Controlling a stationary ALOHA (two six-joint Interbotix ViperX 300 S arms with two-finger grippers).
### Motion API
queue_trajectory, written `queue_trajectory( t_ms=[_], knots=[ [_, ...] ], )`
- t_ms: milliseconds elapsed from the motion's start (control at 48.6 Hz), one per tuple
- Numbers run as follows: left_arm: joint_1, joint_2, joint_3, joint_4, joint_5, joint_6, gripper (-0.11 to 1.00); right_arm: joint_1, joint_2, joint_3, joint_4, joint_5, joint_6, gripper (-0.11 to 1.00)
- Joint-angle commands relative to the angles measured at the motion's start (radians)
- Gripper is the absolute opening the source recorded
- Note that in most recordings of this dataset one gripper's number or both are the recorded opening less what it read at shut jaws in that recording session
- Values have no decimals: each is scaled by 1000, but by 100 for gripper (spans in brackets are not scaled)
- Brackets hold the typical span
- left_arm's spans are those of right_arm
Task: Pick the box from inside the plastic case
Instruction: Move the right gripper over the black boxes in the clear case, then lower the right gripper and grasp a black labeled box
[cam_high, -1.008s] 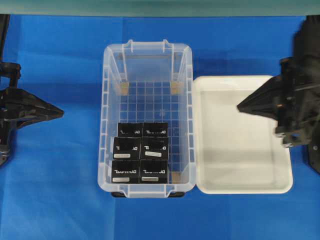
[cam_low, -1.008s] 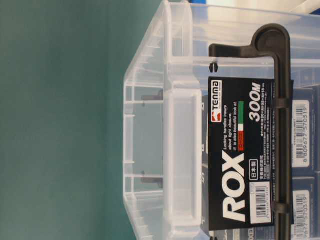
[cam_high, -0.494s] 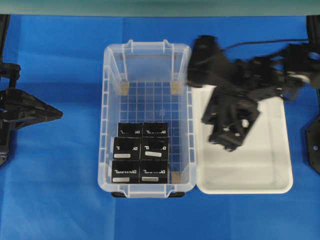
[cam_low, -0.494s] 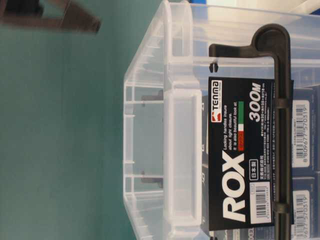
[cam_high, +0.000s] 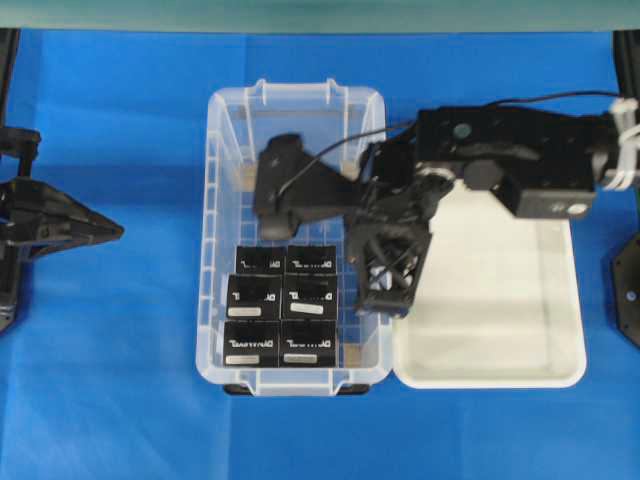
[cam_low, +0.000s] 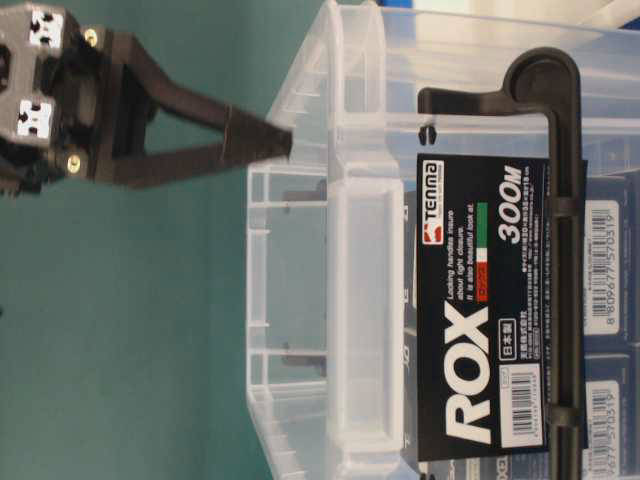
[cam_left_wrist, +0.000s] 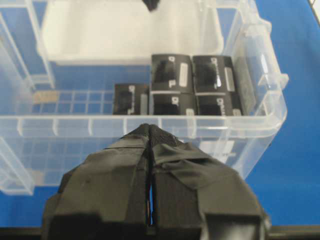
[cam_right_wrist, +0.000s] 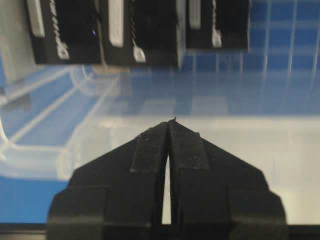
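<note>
Nearest to the lens in the right wrist view, the right gripper (cam_right_wrist: 170, 131) had its two fingertips meeting at the point with only a thin slit lower down, so it read as closed and held nothing. Just past those tips ran the clear rim of the plastic case (cam_high: 222, 300), and beyond the rim, down on the gridded floor, stood the black boxes. Seen from overhead, that arm reached in from the right across the white tray (cam_high: 500, 350), its wrist hanging over the case's right wall.

Six look-alike boxes sat packed two across and three deep at the front end of the case; the box (cam_high: 310, 297) in the middle of the right column lay closest to the right gripper, a little inward and below it. Each box's long side ran across the case. Probably the jaws would have to part before dropping onto one.

Farther off, the left gripper (cam_left_wrist: 150, 135) was pressed shut and empty, parked outside the case's left wall, well apart from the boxes, so the right arm was the nearer one.
</note>
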Motion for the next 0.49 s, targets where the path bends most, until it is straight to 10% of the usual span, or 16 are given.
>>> queue_trajectory(
  t_ms=[0, 473],
  knots=[
    [-5, 6, -32, 3, -5, -3, -4, 8, 25, -26, 5, -26, -31, 11],
    [-8, 8, -38, 2, 21, -2, -4, 26, 103, -29, 8, -114, -77, 99]
  ],
)
